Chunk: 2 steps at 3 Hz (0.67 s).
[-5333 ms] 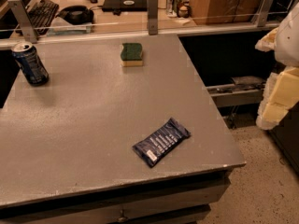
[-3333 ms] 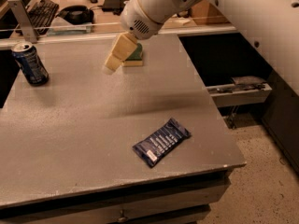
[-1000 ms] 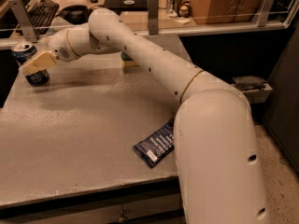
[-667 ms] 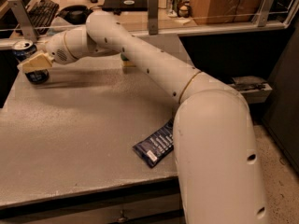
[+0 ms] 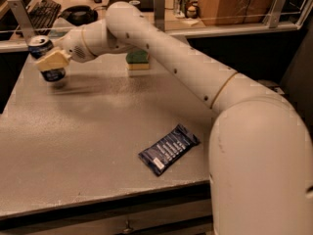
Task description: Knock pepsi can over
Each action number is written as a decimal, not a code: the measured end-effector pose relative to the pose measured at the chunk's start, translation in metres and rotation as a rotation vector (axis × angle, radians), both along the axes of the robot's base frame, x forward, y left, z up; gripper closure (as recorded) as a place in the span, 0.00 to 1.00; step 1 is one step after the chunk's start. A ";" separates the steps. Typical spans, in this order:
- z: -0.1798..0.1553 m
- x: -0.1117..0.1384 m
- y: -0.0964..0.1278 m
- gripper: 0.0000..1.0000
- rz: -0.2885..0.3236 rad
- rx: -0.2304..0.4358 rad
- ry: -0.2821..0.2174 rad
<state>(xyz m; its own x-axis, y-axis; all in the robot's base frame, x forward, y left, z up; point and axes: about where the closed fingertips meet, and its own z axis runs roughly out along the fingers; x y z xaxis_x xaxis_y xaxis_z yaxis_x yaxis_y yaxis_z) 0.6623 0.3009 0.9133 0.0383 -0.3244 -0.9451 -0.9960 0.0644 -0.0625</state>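
Note:
The pepsi can point(image 5: 42, 45) is dark blue with a silver top and is held just above the far left of the grey table point(image 5: 88, 131). It leans slightly, with its top toward the left. My gripper point(image 5: 52, 60) is cream-coloured and sits right against the can's middle, covering part of its side. Only the can's top and its lower end point(image 5: 55, 75) show. My white arm point(image 5: 161, 48) reaches across the table from the right foreground.
A green and yellow sponge point(image 5: 138, 59) lies at the back middle of the table. A flat dark blue snack wrapper point(image 5: 169, 149) lies near the front edge. A rail with posts and a desk with a keyboard point(image 5: 43, 9) stand behind the table.
The gripper has stayed against the can. The can has shifted a little to the right and now looks slightly tilted. The sponge and wrapper have not moved.

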 end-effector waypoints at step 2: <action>0.021 -0.020 -0.124 1.00 -0.028 -0.353 -0.055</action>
<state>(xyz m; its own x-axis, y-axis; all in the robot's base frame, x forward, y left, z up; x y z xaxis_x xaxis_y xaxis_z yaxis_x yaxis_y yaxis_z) 0.6421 0.1771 0.9347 0.0725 -0.6323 -0.7713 -0.9887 0.0564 -0.1392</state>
